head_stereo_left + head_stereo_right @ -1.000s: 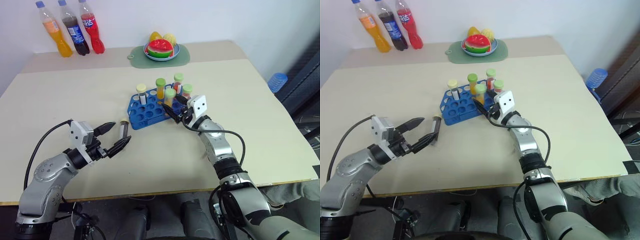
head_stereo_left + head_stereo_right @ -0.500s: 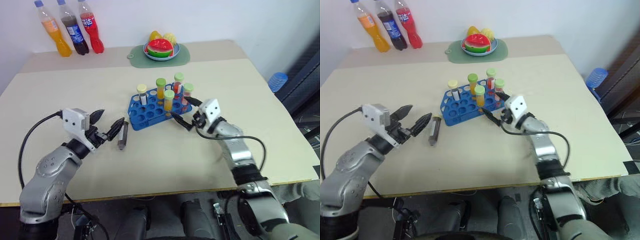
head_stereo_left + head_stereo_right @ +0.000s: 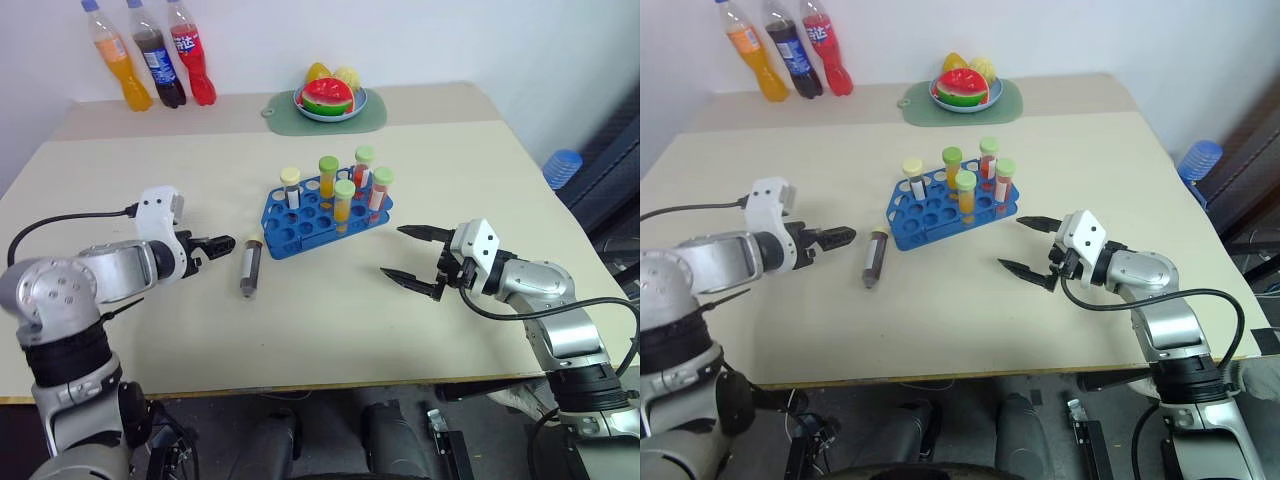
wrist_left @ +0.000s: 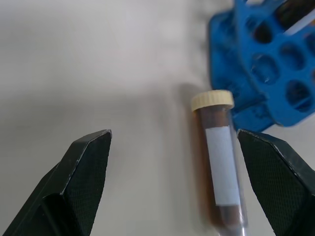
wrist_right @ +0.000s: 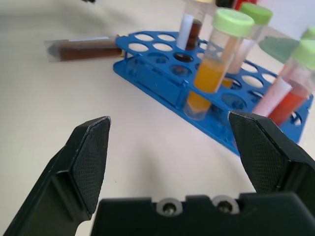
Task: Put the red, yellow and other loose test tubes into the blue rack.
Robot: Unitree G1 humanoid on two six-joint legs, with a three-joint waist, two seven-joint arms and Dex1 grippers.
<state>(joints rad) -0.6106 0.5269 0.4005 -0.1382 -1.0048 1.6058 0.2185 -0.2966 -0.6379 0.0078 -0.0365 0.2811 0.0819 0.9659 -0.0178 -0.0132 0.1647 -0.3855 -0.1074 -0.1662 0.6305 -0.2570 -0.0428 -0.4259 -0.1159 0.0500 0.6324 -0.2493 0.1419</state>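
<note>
The blue rack (image 3: 292, 226) stands at the table's middle and holds several capped test tubes upright, two orange (image 3: 343, 201) and two red (image 3: 380, 191) among them. One loose test tube (image 3: 248, 266) with brown liquid and a cream cap lies flat on the table just left of the rack. My left gripper (image 3: 222, 243) is open and empty, its tips just left of that tube; the left wrist view has the tube (image 4: 220, 167) lying near one finger (image 4: 273, 167). Right of the rack and nearer the front edge, my right gripper (image 3: 394, 252) is open and empty, pointing at the rack (image 5: 162, 81).
Three soda bottles (image 3: 160, 65) stand at the far left edge. A plate of fruit (image 3: 330, 98) on a green mat sits at the far middle. A blue water jug (image 3: 562, 166) stands beyond the table's right edge.
My right gripper has drawn back from the rack toward the near right. My left wrist has rolled and its gripper now points at the lying tube from the left. The tube has not moved.
</note>
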